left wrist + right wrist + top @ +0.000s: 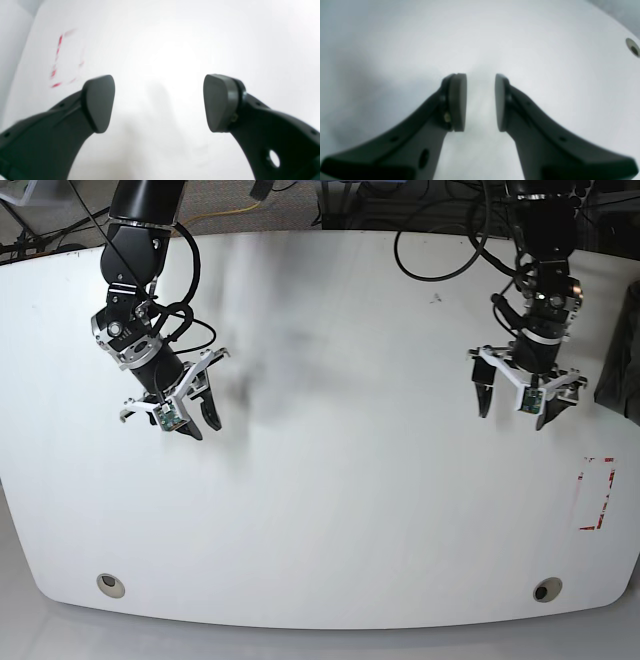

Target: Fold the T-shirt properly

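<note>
The T-shirt is not in view on the white table in any frame. In the base view my left gripper hangs over the table's right part. Its wrist view shows the left gripper open wide, with nothing but bare white surface between the pads. My right gripper hangs over the left part of the table. Seen from its own wrist camera, the right gripper stands open by a narrow gap, and nothing is between its pads.
A rectangle of red-and-white tape marks the table's right edge and shows blurred in the left wrist view. Two round holes sit near the front edge. A dark shape lies beyond the right edge; cables run behind.
</note>
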`<control>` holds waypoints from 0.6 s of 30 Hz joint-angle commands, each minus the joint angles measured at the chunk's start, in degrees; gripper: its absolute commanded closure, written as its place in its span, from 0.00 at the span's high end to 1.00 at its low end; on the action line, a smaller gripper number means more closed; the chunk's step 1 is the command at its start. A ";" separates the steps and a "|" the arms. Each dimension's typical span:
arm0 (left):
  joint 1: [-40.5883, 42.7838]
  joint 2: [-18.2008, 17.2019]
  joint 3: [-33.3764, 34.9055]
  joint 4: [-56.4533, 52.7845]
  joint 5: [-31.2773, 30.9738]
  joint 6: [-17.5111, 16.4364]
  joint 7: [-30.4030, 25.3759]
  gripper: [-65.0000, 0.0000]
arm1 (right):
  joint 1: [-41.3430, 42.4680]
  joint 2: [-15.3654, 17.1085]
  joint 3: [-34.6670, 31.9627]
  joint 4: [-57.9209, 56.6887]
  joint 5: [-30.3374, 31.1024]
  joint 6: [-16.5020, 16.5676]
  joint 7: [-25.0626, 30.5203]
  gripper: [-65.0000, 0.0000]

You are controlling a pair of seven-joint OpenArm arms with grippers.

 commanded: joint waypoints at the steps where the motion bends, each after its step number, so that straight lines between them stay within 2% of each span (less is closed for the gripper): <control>1: 1.56 1.06 1.64 1.40 -0.08 4.70 -6.03 0.79 | -0.67 0.77 2.45 -2.31 0.85 -0.10 5.52 0.29; 5: 7.19 3.44 4.54 1.58 -0.08 9.10 -12.79 0.79 | -3.40 0.77 5.62 -5.47 0.85 -0.10 10.79 0.29; 8: 12.90 4.93 5.60 4.21 -0.08 11.03 -15.26 0.79 | -7.53 0.50 7.64 -5.56 0.85 -0.10 12.90 0.29; 10: 17.74 6.51 6.21 6.67 -0.08 11.56 -16.05 0.79 | -10.87 0.42 9.22 -4.86 1.38 -0.10 13.08 0.29; 15: 29.34 9.41 6.65 11.68 -0.16 11.65 -17.10 0.79 | -20.80 0.68 9.93 -2.31 9.73 -0.10 13.08 0.29; 18: 35.50 10.47 6.74 12.04 -0.25 11.65 -19.21 0.79 | -26.34 0.59 10.01 -0.20 12.10 -0.10 13.08 0.29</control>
